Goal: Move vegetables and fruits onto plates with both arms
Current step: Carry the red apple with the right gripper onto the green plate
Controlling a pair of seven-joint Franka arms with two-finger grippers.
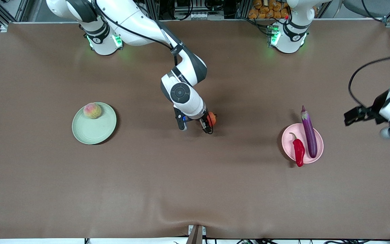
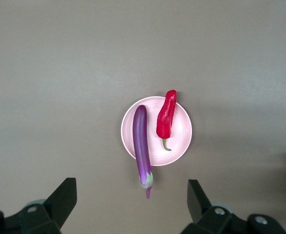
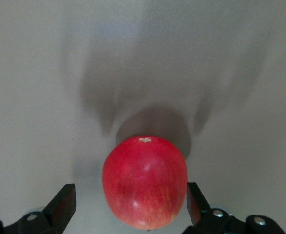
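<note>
The right gripper (image 1: 196, 126) is down at the middle of the table (image 1: 195, 189), its fingers spread wide with the red apple-like fruit (image 3: 145, 183) sitting between them; in the right wrist view one finger looks to brush the fruit's side while the other stands clear, so it is released, not clenched. A short word is printed on that arm's wrist, too small to read. The arm reaches out from its base, bends at the elbow and points its hand down at a slight tilt. The fruit is round and glossy red, with a small pale crown tip on top.

The left gripper (image 1: 352, 117) hangs in the air at the left arm's end of the table, fingers spread apart and holding nothing. Below it the pale pink plate (image 1: 288, 144) carries the long glossy purple eggplant (image 1: 308, 132), whose stem end overhangs the rim, and just beside it the red chili pepper (image 1: 298, 150), whose tip pokes past the rim.

Toward the right arm's end, the pale green plate (image 1: 95, 130) holds the fuzzy yellowish-pink peach (image 1: 92, 110) near its rim.
</note>
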